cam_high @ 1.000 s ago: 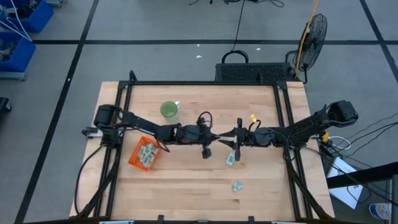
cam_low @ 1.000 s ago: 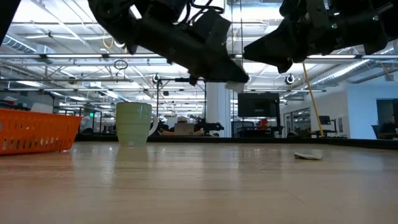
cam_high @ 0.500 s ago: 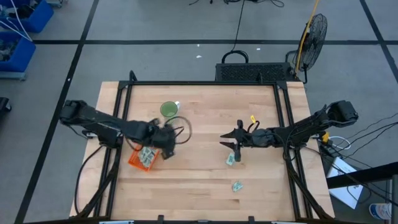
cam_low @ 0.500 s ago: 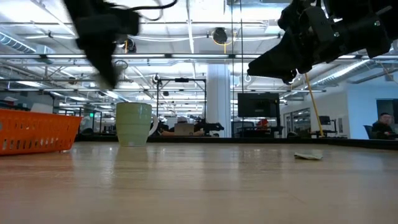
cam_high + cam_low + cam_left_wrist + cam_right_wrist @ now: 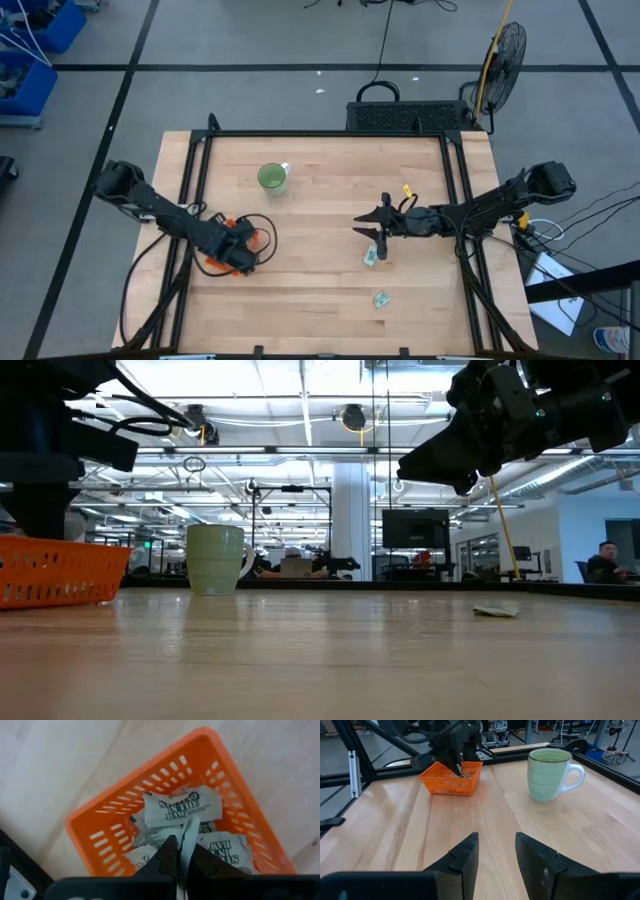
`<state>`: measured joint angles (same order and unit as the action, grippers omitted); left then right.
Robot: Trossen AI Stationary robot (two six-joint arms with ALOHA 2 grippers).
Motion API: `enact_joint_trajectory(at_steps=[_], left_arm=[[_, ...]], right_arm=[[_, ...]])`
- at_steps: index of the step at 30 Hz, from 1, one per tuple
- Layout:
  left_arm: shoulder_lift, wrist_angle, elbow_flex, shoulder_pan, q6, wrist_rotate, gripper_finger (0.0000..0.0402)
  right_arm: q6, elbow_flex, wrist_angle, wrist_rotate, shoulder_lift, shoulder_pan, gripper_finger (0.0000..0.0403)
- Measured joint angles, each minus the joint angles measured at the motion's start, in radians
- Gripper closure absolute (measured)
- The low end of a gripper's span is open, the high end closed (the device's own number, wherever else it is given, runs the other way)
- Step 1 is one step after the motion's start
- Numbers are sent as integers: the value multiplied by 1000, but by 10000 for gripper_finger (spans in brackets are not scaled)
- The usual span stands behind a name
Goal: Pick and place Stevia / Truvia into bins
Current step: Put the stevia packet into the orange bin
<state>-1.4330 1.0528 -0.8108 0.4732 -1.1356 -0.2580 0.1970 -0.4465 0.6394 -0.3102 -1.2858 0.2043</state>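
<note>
I am holding a packet (image 5: pixel 186 836) pinched in my left fingers (image 5: pixel 176 851) above the orange bin (image 5: pixel 95 840); I should be releasing it low, well inside the walls. My right fingers (image 5: pixel 496 851) are hanging apart, empty, near two packets (image 5: pixel 371 256) on the worktop (image 5: pixel 320 290).

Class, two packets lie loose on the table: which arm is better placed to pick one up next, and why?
Right. The right gripper hovers open beside the loose packets, while the left gripper is over the orange bin, shut on a packet.

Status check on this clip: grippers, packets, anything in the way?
Left gripper over orange bin, shut on a packet. Right gripper open, mid-table. Two packets on table. Nothing in the way.
</note>
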Motion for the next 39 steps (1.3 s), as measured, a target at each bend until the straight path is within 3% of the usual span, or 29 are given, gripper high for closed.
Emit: enact_joint_trajectory(at_steps=[10, 16, 20, 23, 25, 28, 39], left_arm=[[1, -8, 1, -2, 57, -37, 309], [1, -6, -20, -22, 59, -74, 271], [1, -6, -82, -68, 83, -80, 270], [1, -8, -145, -107, 132, -90, 275], [2, -10, -185, -126, 153, -121, 279], [2, -23, -226, -149, 185, -188, 284], [2, -236, -227, -207, 369, -233, 284]], right_arm=[[-53, 0, 1, -2, 0, 0, 282], [16, 0, -129, -1, 0, -4, 277], [81, 0, -233, 2, -14, -25, 274], [133, 0, -236, 89, -33, -49, 273], [175, 0, -231, 152, -54, -55, 273], [188, 0, -265, 155, -89, -38, 273], [133, 0, -365, 186, -138, 2, 273]])
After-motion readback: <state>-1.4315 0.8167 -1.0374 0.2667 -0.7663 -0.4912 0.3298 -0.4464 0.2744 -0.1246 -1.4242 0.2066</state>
